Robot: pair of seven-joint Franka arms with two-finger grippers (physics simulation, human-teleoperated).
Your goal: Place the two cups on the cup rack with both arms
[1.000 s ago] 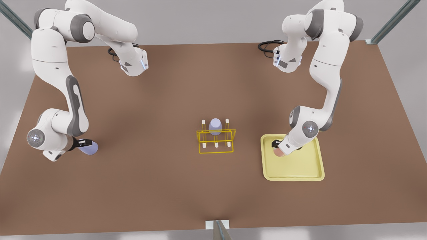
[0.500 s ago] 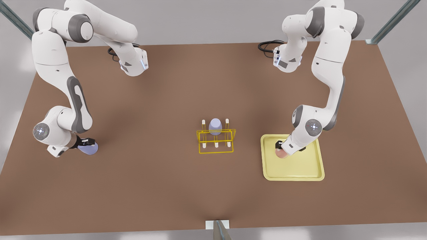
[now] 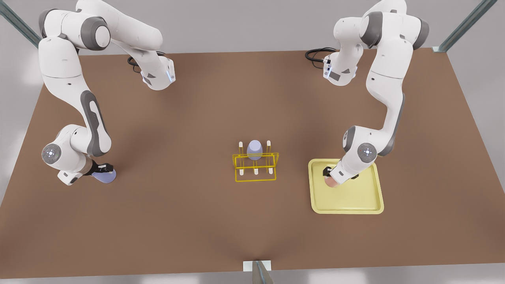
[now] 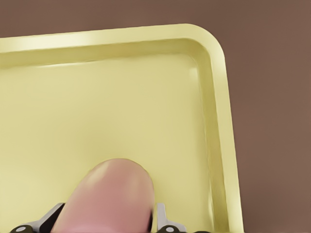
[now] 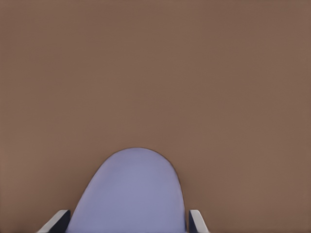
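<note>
2 cups sit in grippers: the pink cup [image 3: 329, 181] on the yellow tray [image 3: 355, 203] at lower right of the front view, pinched by the left gripper [image 3: 327, 172]; a lavender cup [image 3: 105, 176] at the left, pinched by the right gripper [image 3: 103, 169]. Between them at center, the cup rack [image 3: 255, 165] holds another lavender cup [image 3: 254, 149] on the brown table [image 3: 197, 118].

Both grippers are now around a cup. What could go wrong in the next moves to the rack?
1. The left gripper holds the pink cup low inside the yellow tray; a flat move could catch the tray's rim.
2. The cup rack already carries a lavender cup at its middle, so the right gripper with its lavender cup may bump it.
</note>
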